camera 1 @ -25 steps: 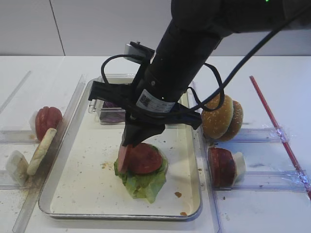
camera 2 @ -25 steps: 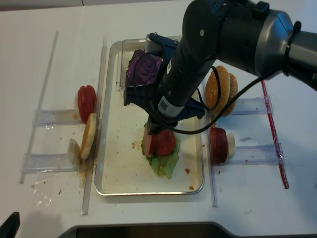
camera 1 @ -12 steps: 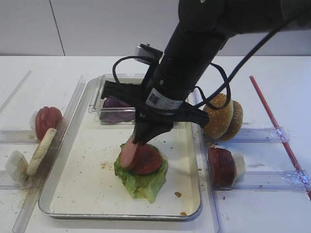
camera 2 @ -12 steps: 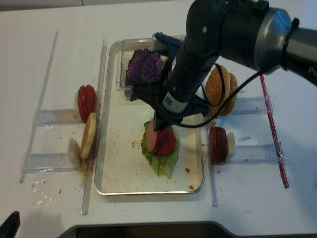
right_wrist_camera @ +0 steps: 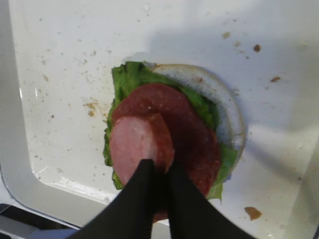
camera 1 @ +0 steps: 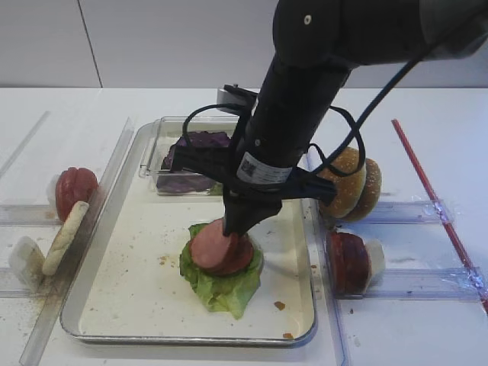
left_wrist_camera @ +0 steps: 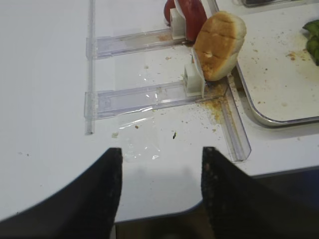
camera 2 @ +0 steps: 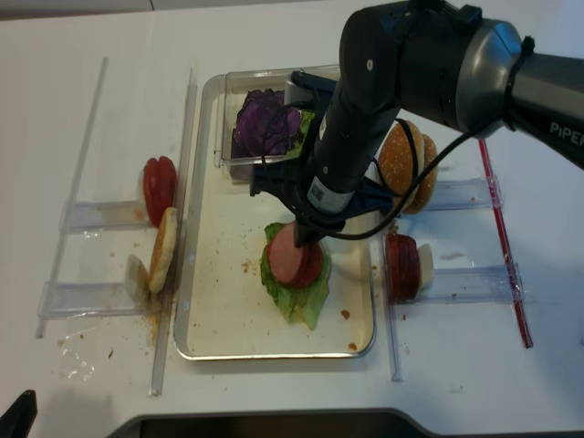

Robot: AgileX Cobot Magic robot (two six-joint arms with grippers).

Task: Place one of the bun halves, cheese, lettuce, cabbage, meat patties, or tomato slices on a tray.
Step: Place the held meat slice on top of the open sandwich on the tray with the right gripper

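My right gripper [right_wrist_camera: 158,172] is shut on the edge of a pinkish meat patty [right_wrist_camera: 137,142]. The patty leans low across a dark red round slice [right_wrist_camera: 197,137]. That slice lies on lettuce [right_wrist_camera: 127,79] and a pale bun half [right_wrist_camera: 227,102] on the tray [right_wrist_camera: 65,45]. From above, the patty [camera 1: 210,245] and lettuce [camera 1: 221,288] sit mid-tray [camera 1: 183,335] under the gripper [camera 1: 238,223]. Purple cabbage [camera 2: 265,123] fills a clear box at the tray's back. My left gripper [left_wrist_camera: 162,152] hangs open over the table's front edge, holding nothing.
Two golden bun halves [camera 1: 352,183] and dark red discs [camera 1: 347,263] stand in clear racks right of the tray. Left of it, racks hold red slices [camera 1: 75,189] and a bun half [camera 1: 65,238]. A red rod [camera 1: 438,206] lies at the far right.
The patty has swung from standing on edge beside the red slice to leaning nearly flat on it. The right arm shifted slightly right with it, uncovering the cabbage box.
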